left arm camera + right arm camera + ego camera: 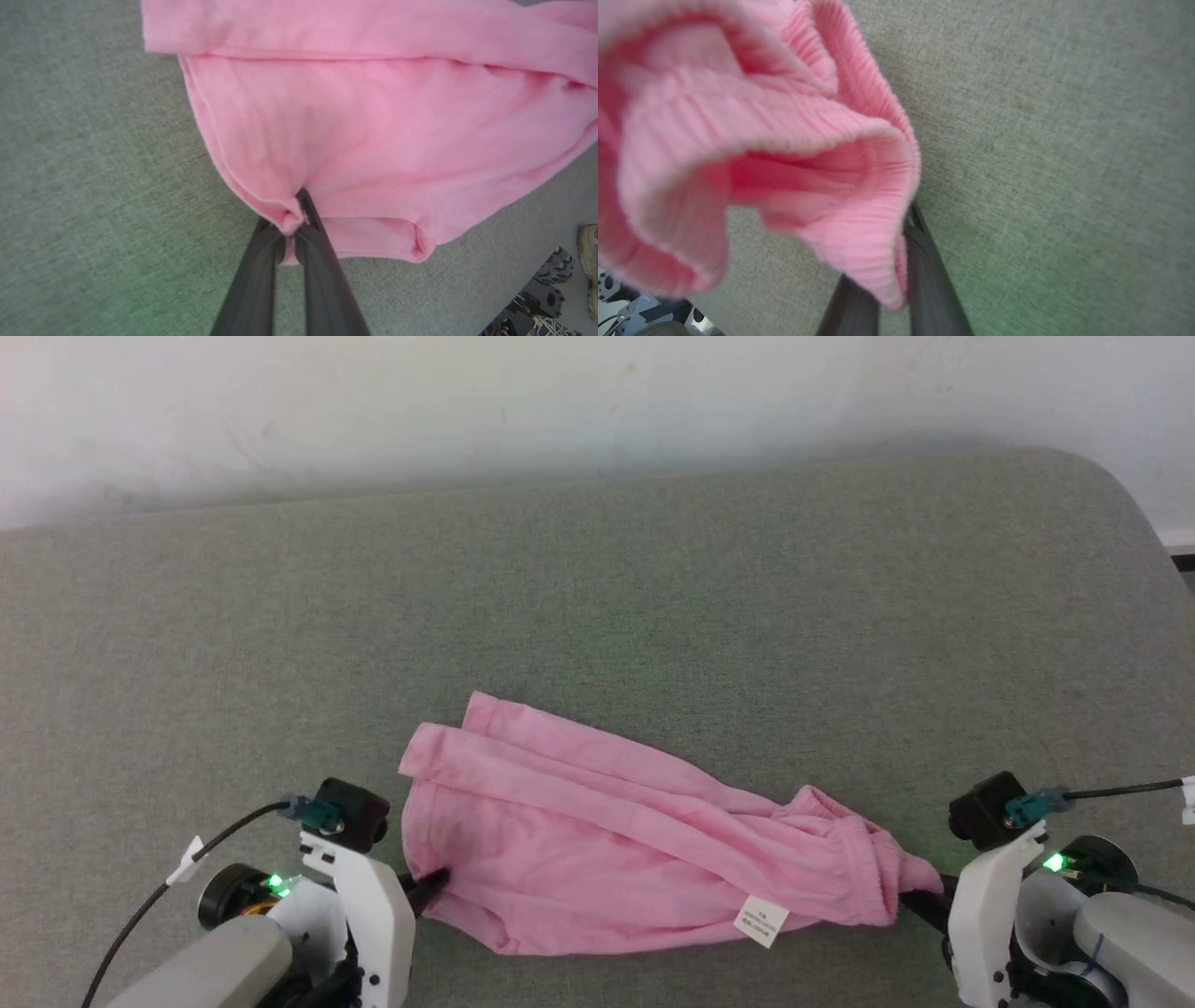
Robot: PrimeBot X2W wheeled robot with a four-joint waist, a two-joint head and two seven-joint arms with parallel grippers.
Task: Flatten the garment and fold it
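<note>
The garment [607,840], pink shorts, lies stretched left to right on the grey-green surface near its front edge. A small white label [761,920] shows on its lower right. My left gripper [431,883] is shut on the hem of the garment [373,140], pinching a fold between its dark fingers [322,252]. My right gripper [920,899] is shut on the gathered waistband end of the garment [752,135], whose ribbed band drapes over its fingers [929,275]. The cloth between the two grippers is bunched in long folds.
The grey-green padded surface [653,597] spreads wide behind the garment up to a white wall [560,392]. Its right corner is rounded [1120,495]. In the left wrist view, robot base parts and a shoe [589,261] show past the surface's edge.
</note>
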